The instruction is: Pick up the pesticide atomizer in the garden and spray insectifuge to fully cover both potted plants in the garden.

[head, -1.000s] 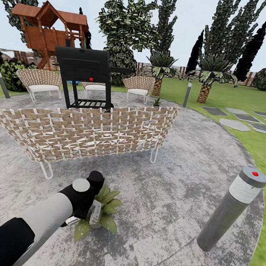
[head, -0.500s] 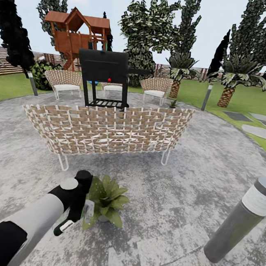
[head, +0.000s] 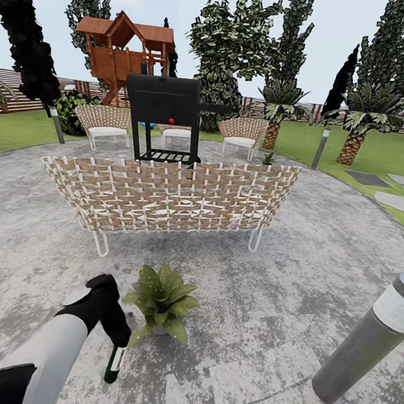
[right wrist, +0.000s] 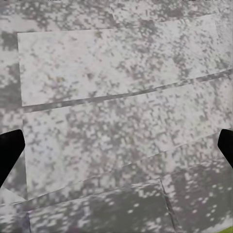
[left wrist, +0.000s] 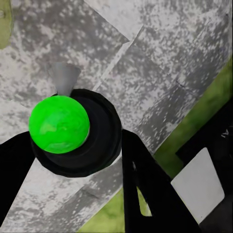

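Holding the pesticide atomizer (head: 113, 365) upright in our left gripper (head: 116, 336) beside a potted plant (head: 162, 298) | right gripper (right wrist: 116, 148) spread | risk: bottle sprays patio (head: 265, 309).

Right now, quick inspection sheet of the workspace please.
Surface: round grey stone patio, lawn beyond.
Job's things: pesticide atomizer held in the left gripper, hanging bottom-down beside one potted plant; a second small plant stands behind the sofa.
Clutter: woven sofa, black grill, grey bollard light.
Grippers: left shut on the atomizer; right gripper open over bare paving.
Cables: nothing seen.
Surroundings: wicker chairs, wooden playhouse, palms, slatted fence.
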